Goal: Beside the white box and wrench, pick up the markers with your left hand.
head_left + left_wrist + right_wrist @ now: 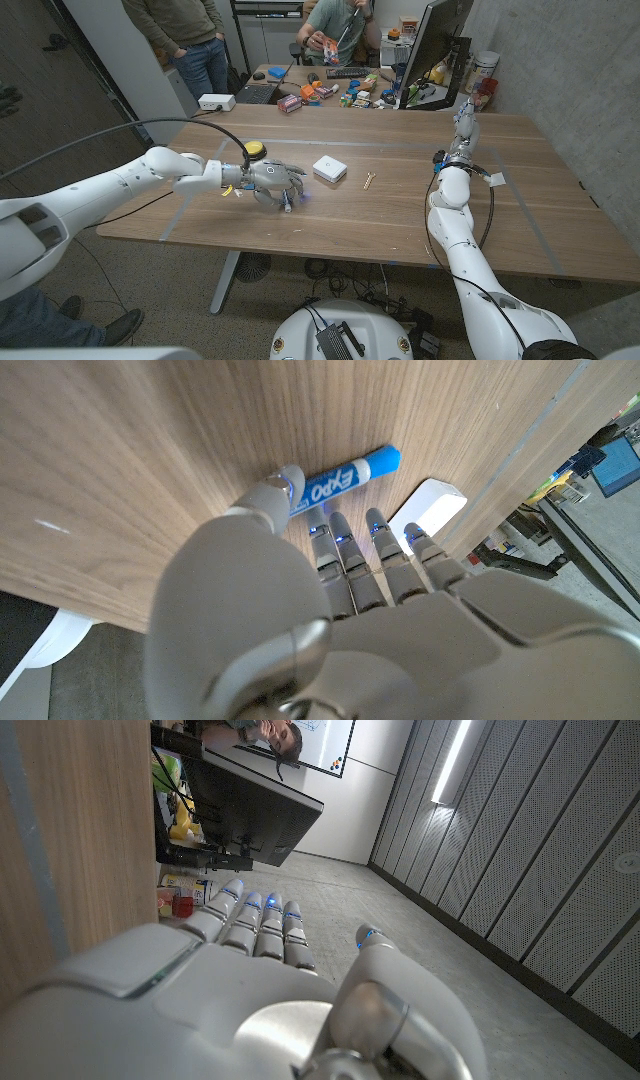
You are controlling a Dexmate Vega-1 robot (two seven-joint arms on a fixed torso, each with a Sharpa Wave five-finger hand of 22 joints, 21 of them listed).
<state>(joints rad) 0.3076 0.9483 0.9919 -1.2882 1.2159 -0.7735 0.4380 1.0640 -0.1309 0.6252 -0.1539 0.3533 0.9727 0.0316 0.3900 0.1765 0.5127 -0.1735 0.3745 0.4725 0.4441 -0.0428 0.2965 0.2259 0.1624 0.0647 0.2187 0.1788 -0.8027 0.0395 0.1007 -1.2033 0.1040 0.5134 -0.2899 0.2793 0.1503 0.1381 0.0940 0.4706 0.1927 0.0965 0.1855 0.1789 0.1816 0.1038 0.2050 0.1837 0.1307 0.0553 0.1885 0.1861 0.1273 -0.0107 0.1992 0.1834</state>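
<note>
Reaching over the wooden table (400, 220), we see our left hand (330, 620) with fingers spread over a blue Expo marker (345, 478) lying beside the white box (432, 503); whether they touch it we cannot tell. Light, stiff and slick, it likely wants a mid-barrel pinch.

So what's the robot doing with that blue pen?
It's reaching for it. The left robot hand is down on the table over a blue marker, fingers touching it but not lifting it yet. A white box sits just beside, with a small wrench past that. The right robot hand waits at the far side, holding nothing. People are behind the table.
</note>
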